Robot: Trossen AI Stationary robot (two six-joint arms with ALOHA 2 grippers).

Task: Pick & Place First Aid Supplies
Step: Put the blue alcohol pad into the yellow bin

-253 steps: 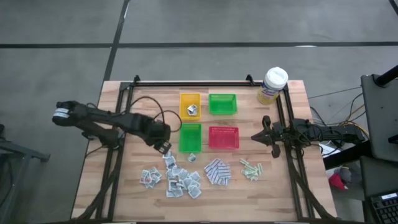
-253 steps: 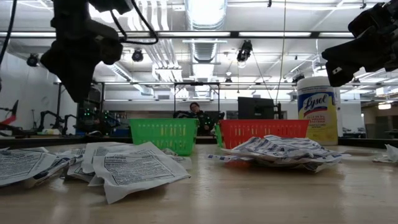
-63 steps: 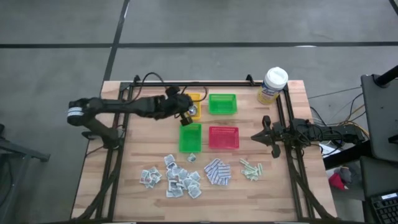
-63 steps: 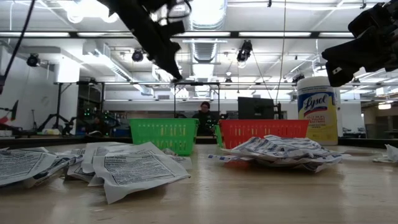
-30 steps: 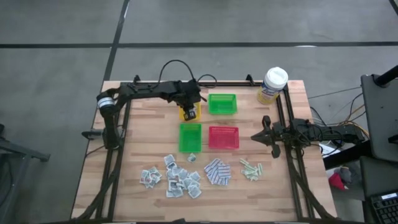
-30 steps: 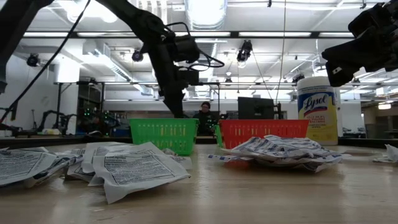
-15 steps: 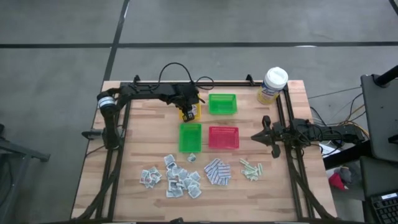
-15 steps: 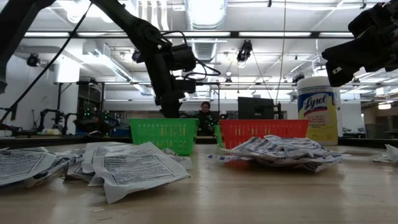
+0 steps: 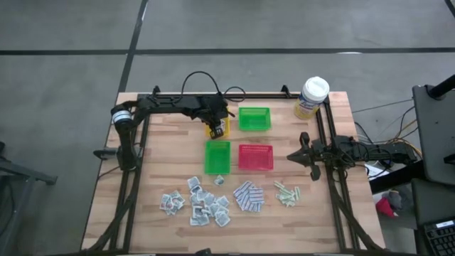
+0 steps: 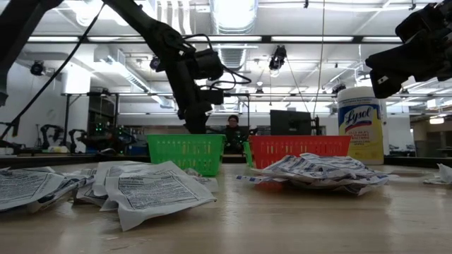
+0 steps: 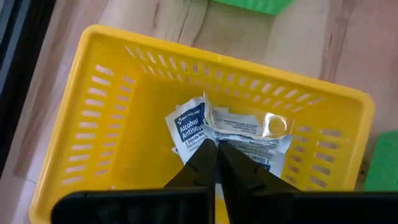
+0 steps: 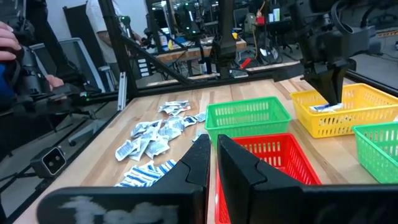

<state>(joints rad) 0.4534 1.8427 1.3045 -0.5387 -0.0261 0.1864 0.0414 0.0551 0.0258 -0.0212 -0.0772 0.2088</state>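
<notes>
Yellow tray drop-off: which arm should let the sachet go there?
Left. The left gripper is down inside the yellow tray, shut on a sachet. The right gripper waits at the table's right edge.

Overhead, table-level, two wrist views.

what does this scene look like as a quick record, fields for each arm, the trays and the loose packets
left gripper: inside the yellow tray, fingers shut on a packet
right gripper: parked at the table's right side, fingers shut, holding nothing
other trays: two green, one red
loose packets: white pile, blue-and-white pile, green strips, all on the table's near half
</notes>
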